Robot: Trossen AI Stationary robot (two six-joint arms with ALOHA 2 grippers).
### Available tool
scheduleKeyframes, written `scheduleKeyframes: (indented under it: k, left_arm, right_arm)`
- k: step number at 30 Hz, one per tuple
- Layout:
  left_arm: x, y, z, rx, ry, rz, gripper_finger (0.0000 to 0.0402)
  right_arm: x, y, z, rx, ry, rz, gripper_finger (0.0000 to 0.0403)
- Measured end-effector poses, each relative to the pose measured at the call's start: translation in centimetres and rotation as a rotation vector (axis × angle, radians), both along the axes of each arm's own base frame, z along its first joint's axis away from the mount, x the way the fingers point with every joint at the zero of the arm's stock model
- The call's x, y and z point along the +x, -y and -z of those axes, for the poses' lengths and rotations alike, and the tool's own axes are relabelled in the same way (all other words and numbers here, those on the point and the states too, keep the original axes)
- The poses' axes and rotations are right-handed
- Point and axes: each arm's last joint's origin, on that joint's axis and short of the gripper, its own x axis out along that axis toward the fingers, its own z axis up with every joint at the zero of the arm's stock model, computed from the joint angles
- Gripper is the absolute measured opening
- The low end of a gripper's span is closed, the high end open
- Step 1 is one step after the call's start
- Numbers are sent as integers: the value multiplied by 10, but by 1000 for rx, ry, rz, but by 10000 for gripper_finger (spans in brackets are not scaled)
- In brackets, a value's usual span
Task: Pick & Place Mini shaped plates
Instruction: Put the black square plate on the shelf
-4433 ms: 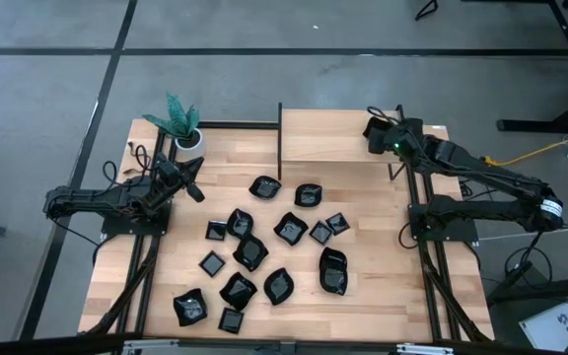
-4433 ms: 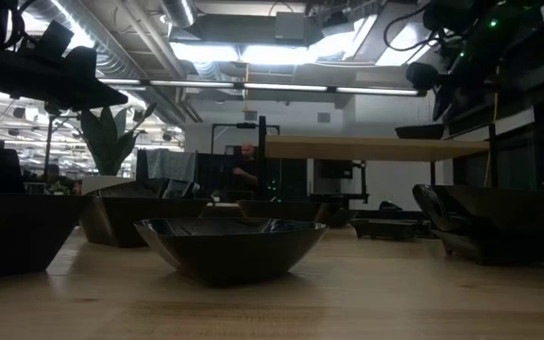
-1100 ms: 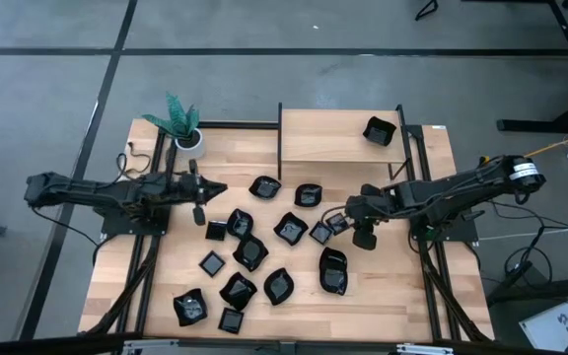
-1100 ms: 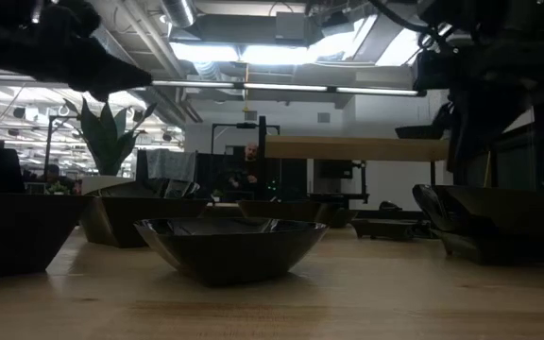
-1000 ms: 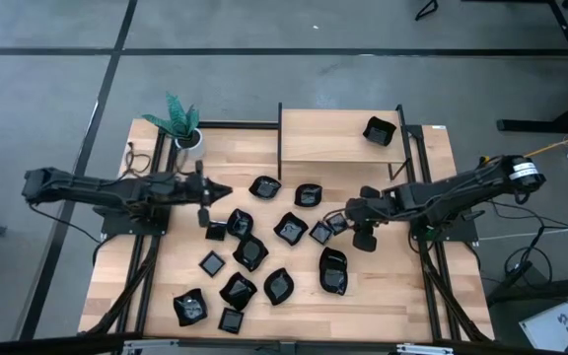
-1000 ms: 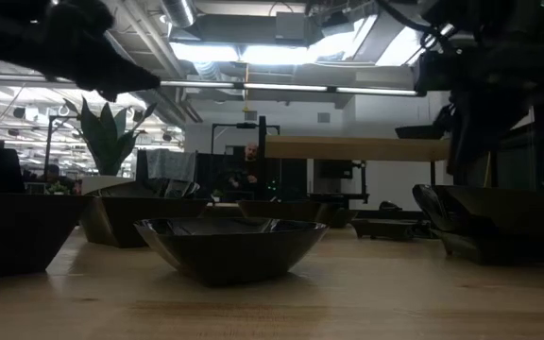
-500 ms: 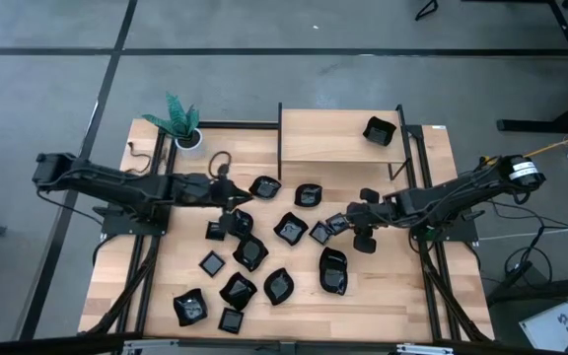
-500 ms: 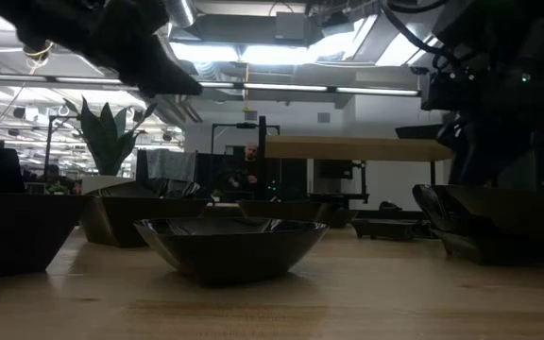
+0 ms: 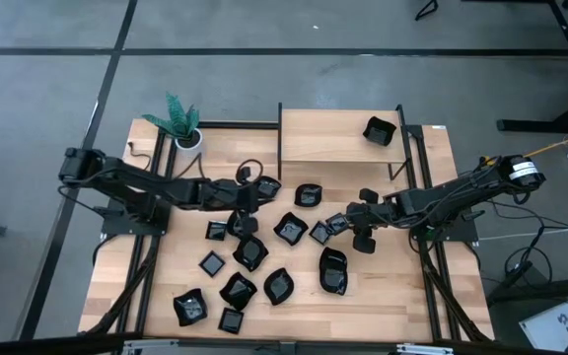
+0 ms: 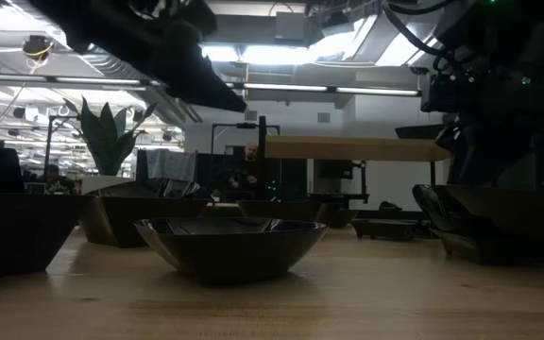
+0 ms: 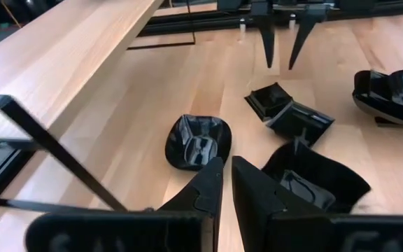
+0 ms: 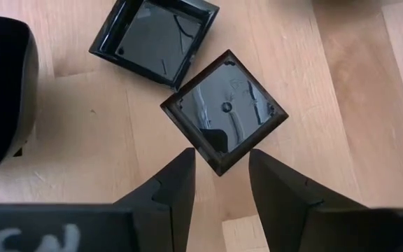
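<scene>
Since about four seconds ago the left arm has stretched further across the table, carrying the left gripper from beside the white pot with a green plant to a position above the cluster of mini shaped plates, close to the rounded plate at the cluster's far edge. Its fingers stand nearly together with only a narrow slit between them, and nothing is held. The right gripper has barely shifted in the last half second; it hangs over the right side of the cluster with its fingers part open, one corner of a small square plate lying between the tips, not yet gripped. A second square plate lies just beside the first, corner to edge. One black plate sits on the raised wooden shelf at the back. The remaining plates lie scattered on the table between the two arms, several touching or overlapping.
</scene>
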Motion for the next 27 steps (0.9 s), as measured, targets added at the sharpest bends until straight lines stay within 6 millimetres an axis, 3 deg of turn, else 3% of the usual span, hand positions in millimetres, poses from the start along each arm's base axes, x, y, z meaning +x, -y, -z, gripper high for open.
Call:
scheduleKeyframes:
  k: [7, 19, 27]
  left_arm:
    - [12, 1, 11, 13, 26, 6, 27]
    - [12, 1, 12, 11, 26, 5, 27]
    - [12, 1, 11, 11, 30, 5, 27]
  right_arm:
    - [0, 0, 1, 1, -2, 2, 134]
    - [12, -1, 24, -76, -79, -7, 134]
    - [13, -1, 27, -81, -92, -6, 134]
